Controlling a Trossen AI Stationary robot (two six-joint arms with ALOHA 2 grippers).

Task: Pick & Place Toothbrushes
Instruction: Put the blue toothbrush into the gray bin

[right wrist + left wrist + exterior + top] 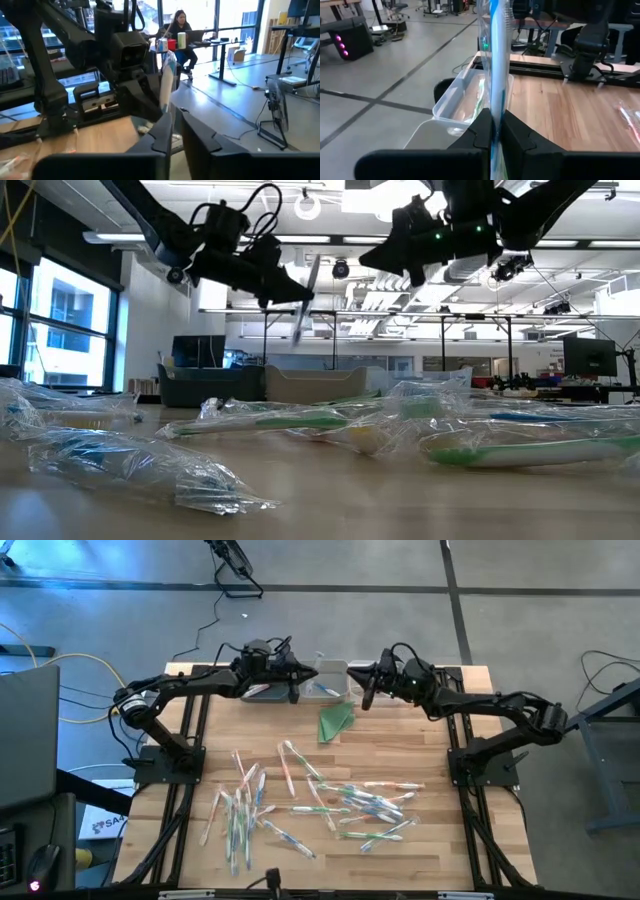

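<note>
1. A scatter of toothbrushes (pixel 330 805) in clear wrappers is spread over the near half of the wooden table (pixel 400 745). Each is judged light, thin and fairly stiff, with a crinkly, slippery film around it.
2. A hold across the middle of the handle is judged safest; a hold on loose film alone is likely to slip.
3. A folded green cloth (pixel 336 721) lies beyond the pile, just short of the bins.
4. At the far edge, a dark, a grey and a clear bin (pixel 325 683) stand side by side. Wrapped brushes are already seen inside them.
5. The left gripper (pixel 495 131) is clamped on one wrapped toothbrush (pixel 496 60), held upright above the bins.
6. The right gripper (pixel 175 131) is held just beside the bins, facing the left one. Its fingers stand slightly parted, opening to take the brush (pixel 167 82) that the left one holds.
</note>
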